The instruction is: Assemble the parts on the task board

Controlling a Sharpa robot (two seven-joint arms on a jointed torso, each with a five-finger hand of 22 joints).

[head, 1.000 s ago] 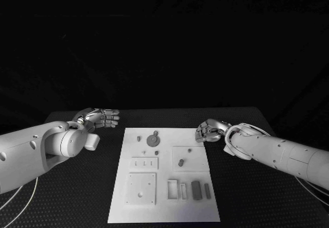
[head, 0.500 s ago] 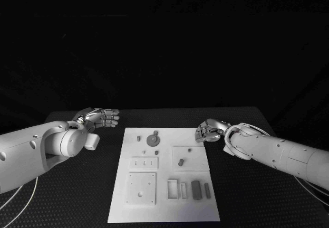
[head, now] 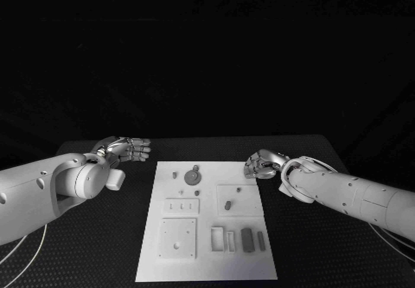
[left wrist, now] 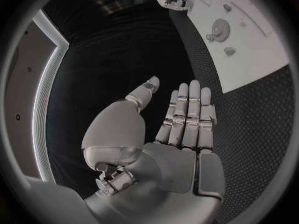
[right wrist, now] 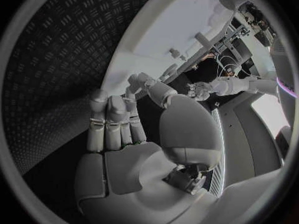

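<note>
1. Table (head: 104, 240): black, ribbed surface. Bare strips run along both long sides of the board, and a narrower strip lies past the board's far edge.
2. Board (head: 207, 264): white rectangular plate lying flat in the middle of the table, long sides running away from the robot.
3. Parts on the board: a round grey disc (head: 193, 177) near the far edge; small grey pegs (head: 197, 192) just nearer than the disc; a square plate with a peg (head: 228, 205) right of centre; two grey bars (head: 248, 239) by the near right corner; a square block (head: 177, 237) by the near left corner.
4. Left hand (head: 127, 148): off the board's far left corner, over bare table, fingers straight and apart, holding nothing.
5. Right hand (head: 262, 164): at the board's far right edge, fingers curled in; nothing seen in it.
</note>
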